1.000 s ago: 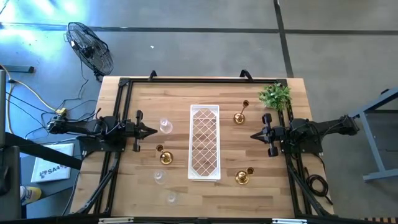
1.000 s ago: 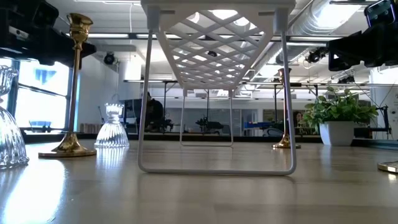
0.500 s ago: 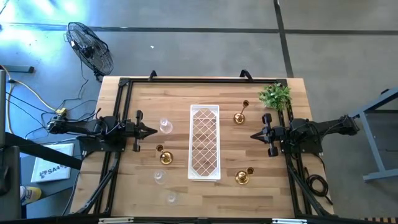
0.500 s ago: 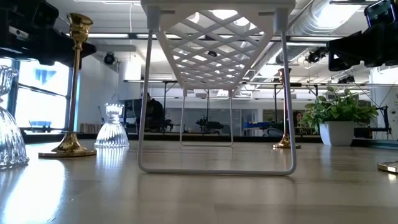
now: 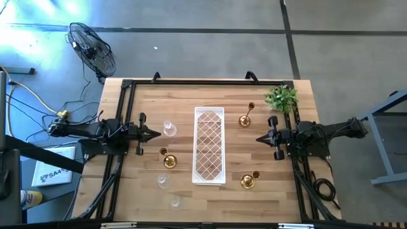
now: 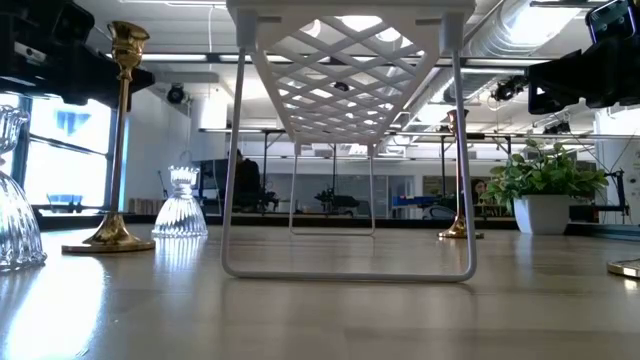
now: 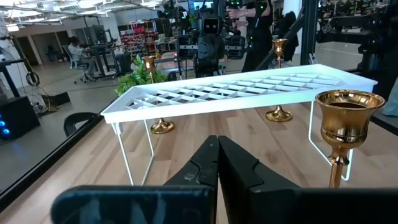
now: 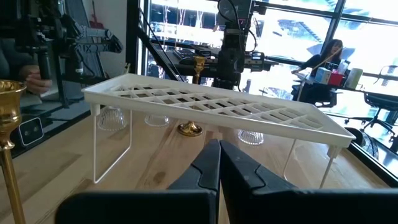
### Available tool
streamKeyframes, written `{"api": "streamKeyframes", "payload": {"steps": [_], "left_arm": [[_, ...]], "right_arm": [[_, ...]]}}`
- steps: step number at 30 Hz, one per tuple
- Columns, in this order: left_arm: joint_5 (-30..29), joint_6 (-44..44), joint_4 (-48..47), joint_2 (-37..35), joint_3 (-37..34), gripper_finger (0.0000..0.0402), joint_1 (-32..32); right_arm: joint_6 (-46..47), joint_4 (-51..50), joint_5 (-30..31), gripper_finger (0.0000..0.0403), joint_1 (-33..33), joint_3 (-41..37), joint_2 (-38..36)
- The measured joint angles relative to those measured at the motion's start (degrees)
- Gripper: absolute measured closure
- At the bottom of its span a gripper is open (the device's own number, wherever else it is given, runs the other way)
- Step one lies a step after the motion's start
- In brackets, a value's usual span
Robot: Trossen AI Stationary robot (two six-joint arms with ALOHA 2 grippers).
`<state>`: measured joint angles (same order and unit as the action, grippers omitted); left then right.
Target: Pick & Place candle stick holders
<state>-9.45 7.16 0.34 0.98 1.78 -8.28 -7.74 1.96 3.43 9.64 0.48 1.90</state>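
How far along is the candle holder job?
Nothing looks done: the white tray carries nothing. Nothing is in hand; the left gripper and right gripper sit shut beside it. Brass holders and glass holders all stand on the table.

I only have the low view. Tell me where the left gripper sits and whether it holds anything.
Observer: The left gripper is shut and empty, over the left side of the table, its tip close to a clear glass candle stick holder.
Operator: Now give me the right one.
Observer: The right gripper is also shut and empty, facing the left one from across the long white lattice tray.
Operator: Report what is on top of that tray.
Observer: Nothing is on it in the high view.
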Motion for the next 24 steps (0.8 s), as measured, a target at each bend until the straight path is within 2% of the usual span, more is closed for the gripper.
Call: {"api": "streamKeyframes", "payload": {"steps": [15,22,24], "left_arm": [[0.0,0.0,0.0,0.0,0.0,0.0401,0.0],[0.0,0.0,0.0,0.0,0.0,0.0401,0.0],[0.0,0.0,0.0,0.0,0.0,0.0401,0.0]], "right_arm": [[0.0,0.2,0.1,0.0402,0.0,0.0,0.0],[0.2,5.1,0.0,0.0402,0.0,0.0,0.0],[3.4,6.2,0.0,0.0402,0.0,0.0,0.0]]}}
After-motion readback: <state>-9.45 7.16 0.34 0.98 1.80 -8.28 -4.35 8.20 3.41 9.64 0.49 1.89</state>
